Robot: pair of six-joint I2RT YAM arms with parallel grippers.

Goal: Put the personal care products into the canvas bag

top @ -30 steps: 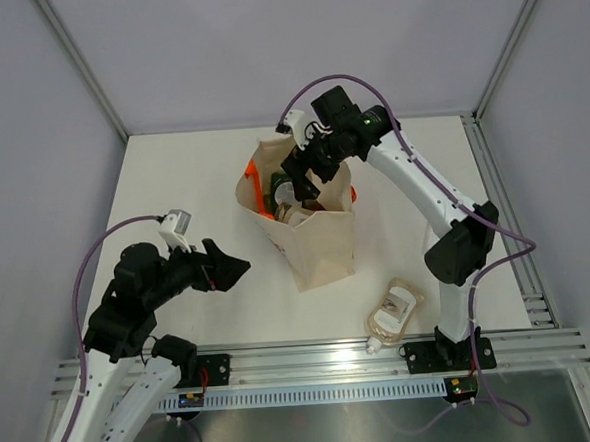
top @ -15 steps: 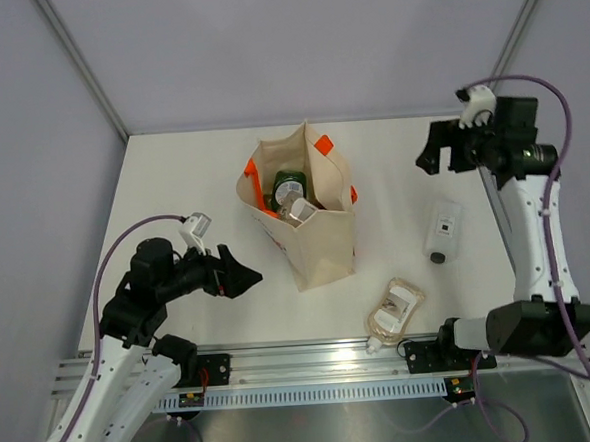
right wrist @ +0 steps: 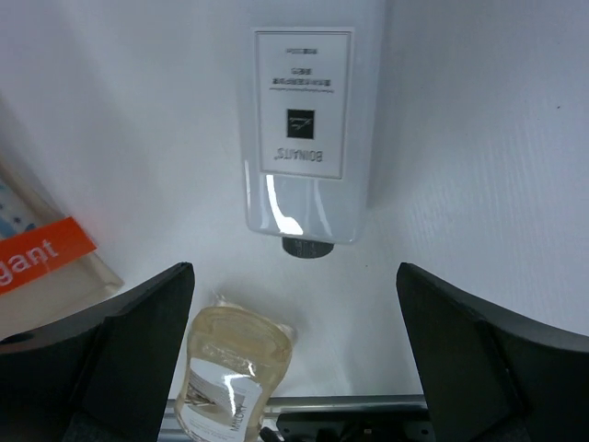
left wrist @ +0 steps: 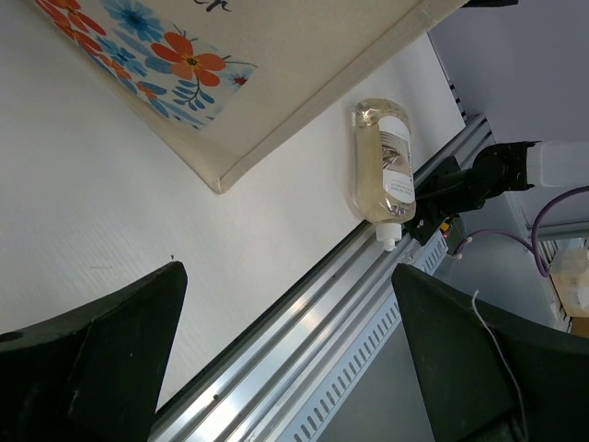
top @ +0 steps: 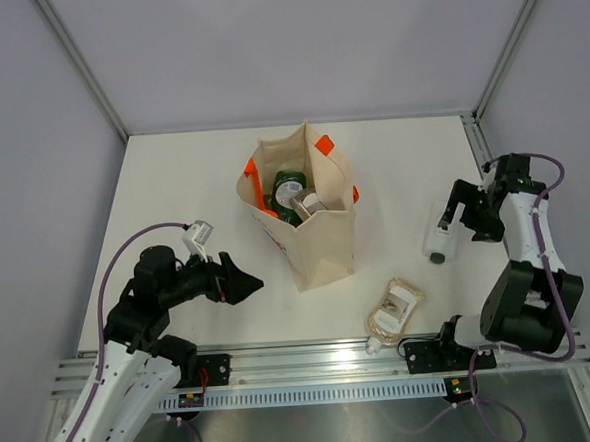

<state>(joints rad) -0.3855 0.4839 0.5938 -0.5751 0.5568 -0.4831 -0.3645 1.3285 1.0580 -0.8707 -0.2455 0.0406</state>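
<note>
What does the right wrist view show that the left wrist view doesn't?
Only the right wrist view shows the white black-capped bottle, lying flat with its cap toward the refill pouch, and an orange printed tag at the left edge. Only the left wrist view clearly shows the floral print on the canvas bag. Both views show the refill pouch lying near the front rail and the white table.

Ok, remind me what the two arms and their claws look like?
The left arm and right arm have white links, black joints and black bases; a purple cable loops along each. The left claw and right claw each have two broad, black, wedge-shaped fingers, beside a small white block.
</note>
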